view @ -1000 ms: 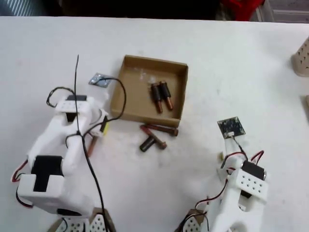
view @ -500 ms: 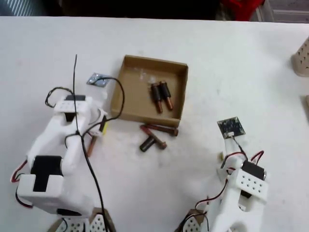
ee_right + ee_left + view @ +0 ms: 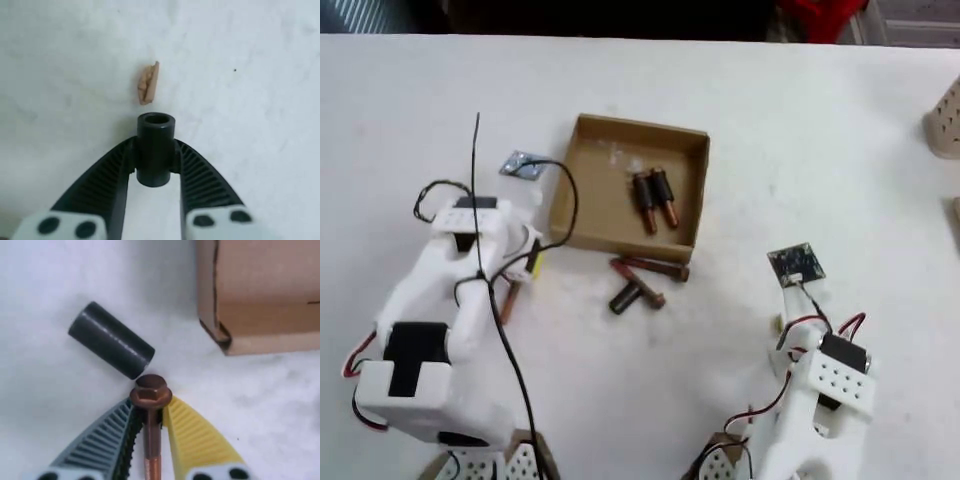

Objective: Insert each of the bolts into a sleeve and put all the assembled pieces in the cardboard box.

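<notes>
Now, left gripper (image 3: 150,410): pinching the bolt (image 3: 151,435) by its shank, head forward; left of centre in the high view, near the box (image 3: 260,335) corner.
Right gripper (image 3: 155,146): clamped across a sleeve (image 3: 155,150), bore left open; lower right of the high view.
Loose sleeve (image 3: 111,339): lying on the table just beside the bolt head; I judge it will roll.
Handling: both look rigid, smooth and light; I would grip them mid-body and keep the ends free.
</notes>
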Robot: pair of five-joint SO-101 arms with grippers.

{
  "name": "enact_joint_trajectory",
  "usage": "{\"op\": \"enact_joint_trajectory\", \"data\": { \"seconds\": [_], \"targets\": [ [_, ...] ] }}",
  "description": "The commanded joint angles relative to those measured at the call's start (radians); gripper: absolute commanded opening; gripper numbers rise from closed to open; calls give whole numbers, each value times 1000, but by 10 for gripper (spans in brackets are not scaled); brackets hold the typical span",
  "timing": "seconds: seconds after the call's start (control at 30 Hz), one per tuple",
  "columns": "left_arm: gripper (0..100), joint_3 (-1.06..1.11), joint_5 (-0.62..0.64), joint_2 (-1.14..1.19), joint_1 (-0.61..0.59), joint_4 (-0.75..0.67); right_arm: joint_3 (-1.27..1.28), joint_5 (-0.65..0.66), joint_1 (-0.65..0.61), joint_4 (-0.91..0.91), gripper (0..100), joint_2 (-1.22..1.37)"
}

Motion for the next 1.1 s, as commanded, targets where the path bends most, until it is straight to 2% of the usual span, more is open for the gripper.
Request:
{"op": "enact_joint_trajectory", "data": {
  "seconds": [0.0, 0.87, 1.07],
  "targets": [
    [20, -6, 8, -8, -27, 6, -6, -2, 1, -1, 17, -10],
    [20, -6, 8, -10, -38, 8, -12, -8, -2, 4, 17, -19],
    [20, -6, 8, -10, -38, 8, -64, -285, -94, 1, 16, -19]
  ]
}}
